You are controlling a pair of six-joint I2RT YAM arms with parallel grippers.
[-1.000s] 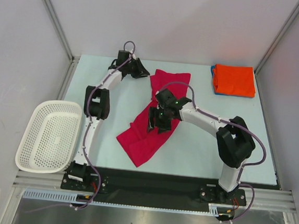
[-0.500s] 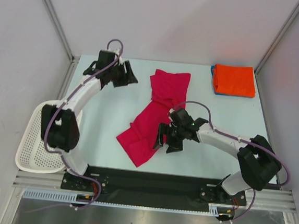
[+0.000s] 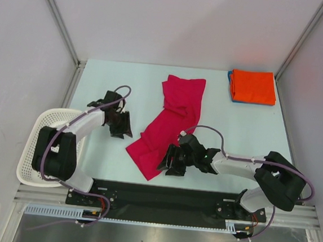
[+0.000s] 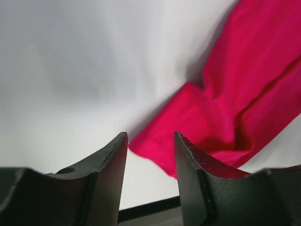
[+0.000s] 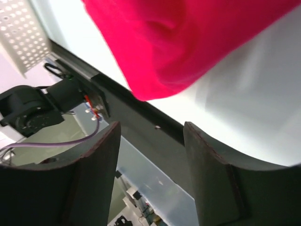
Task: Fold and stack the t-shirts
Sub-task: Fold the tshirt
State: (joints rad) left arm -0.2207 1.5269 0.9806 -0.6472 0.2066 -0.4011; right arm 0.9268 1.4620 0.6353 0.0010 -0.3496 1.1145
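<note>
A crimson t-shirt [image 3: 167,121] lies crumpled in a long diagonal strip across the middle of the table; its near corner shows in the left wrist view [image 4: 221,117] and the right wrist view [image 5: 188,42]. At the back right lies a folded orange t-shirt [image 3: 253,86] on top of a blue t-shirt [image 3: 230,82], of which only an edge shows. My left gripper [image 3: 121,127] hangs open just left of the crimson shirt's near end, nothing between its fingers [image 4: 108,169]. My right gripper [image 3: 168,162] stands open at that end's right side, empty.
A white perforated basket [image 3: 35,144] sits at the table's left edge, beside the left arm. The black front rail [image 3: 160,194] runs along the near edge, close under the right gripper.
The left arm has swung from the back of the table toward the near left, beside the shirt's lower end. The right gripper has moved down toward the shirt's near corner. The shirt lies unchanged.
</note>
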